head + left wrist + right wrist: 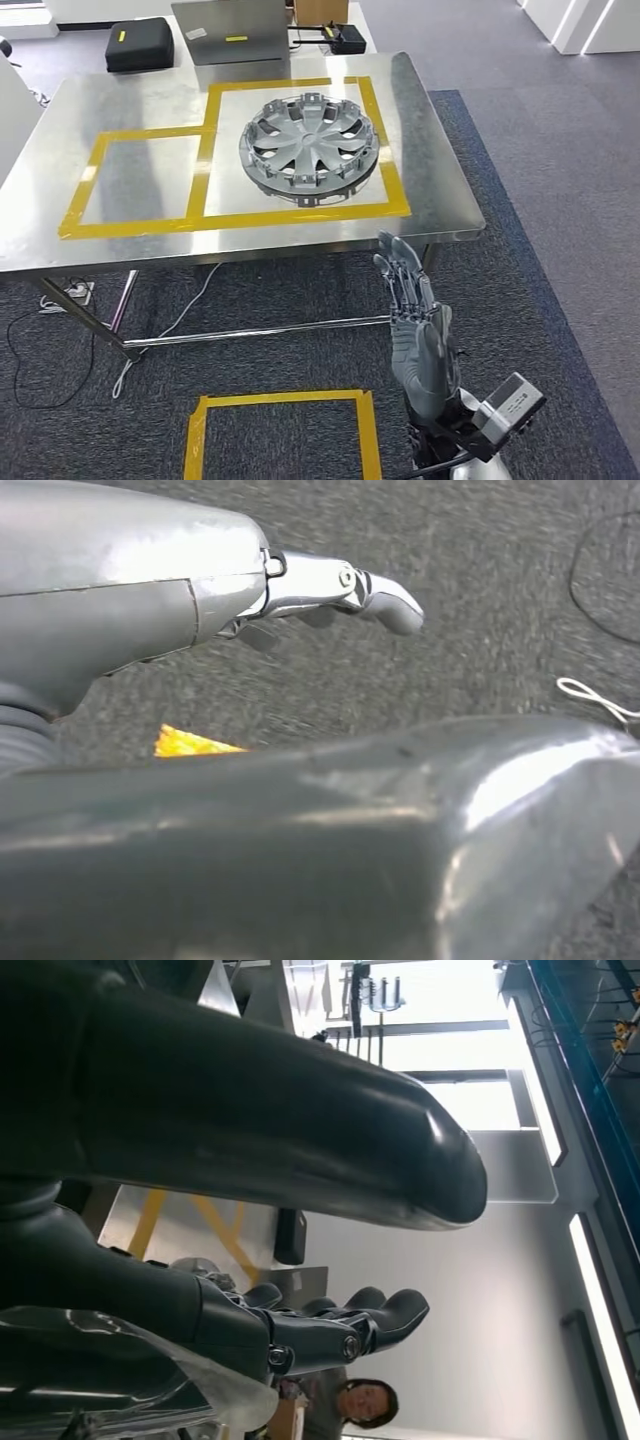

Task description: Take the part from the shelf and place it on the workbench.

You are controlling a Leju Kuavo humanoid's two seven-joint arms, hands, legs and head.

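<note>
And there it sits: the wheel cover (309,148) lies flat on the steel workbench (45,180), inside the larger yellow tape square (226,218). By the look of it, the placing is done. The robot's right hand (417,318) hangs just off the bench's near edge, fingers straight and apart, holding nothing. The left hand (332,588) points at the carpet, fingers stretched out, nothing in it. Little seems left beyond lowering that right arm.

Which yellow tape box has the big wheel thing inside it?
The larger tape box on the right side of the metal table holds the grey wheel cover. The smaller table box and the floor box hold nothing.
</note>
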